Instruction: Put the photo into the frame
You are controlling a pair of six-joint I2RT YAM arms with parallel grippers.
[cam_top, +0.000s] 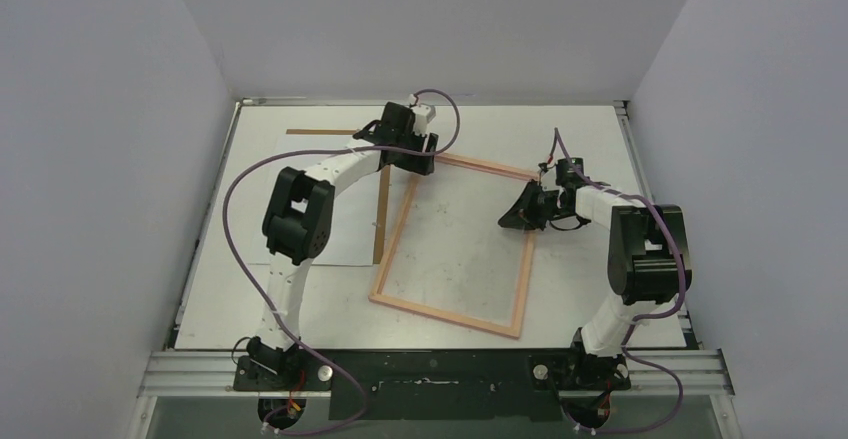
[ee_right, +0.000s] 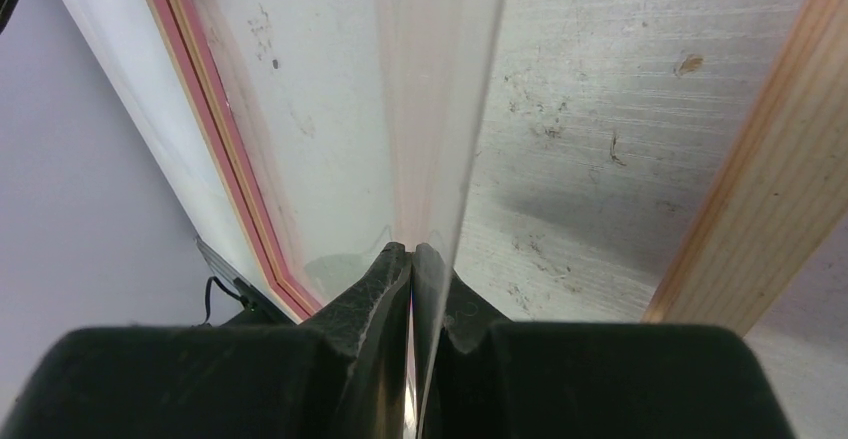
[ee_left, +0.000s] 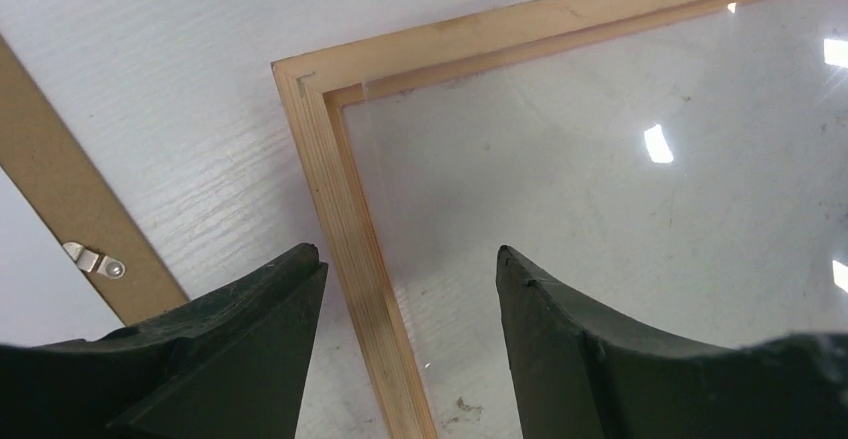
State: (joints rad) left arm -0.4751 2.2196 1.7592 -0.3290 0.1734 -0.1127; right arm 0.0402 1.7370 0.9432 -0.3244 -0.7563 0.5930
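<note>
Treat the task as barely begun. The large white rectangular paper photo (cam_top: 345, 244) lies blank side up on the brown hardboard backing panel (cam_top: 381, 221), left of the thin pink wooden frame (ee_left: 342, 209). You have yet to load it. The frame contains only its clear pane (ee_left: 600, 209). The left gripper (ee_left: 408, 254) stands open and empty astride the frame's rail. The right gripper (ee_right: 412, 249) is pinched closed on the pane's edge.

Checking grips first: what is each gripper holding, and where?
Right gripper pinches a thin clear sheet by its edge; left gripper is open above a corner of the frame, holding nothing.
</note>
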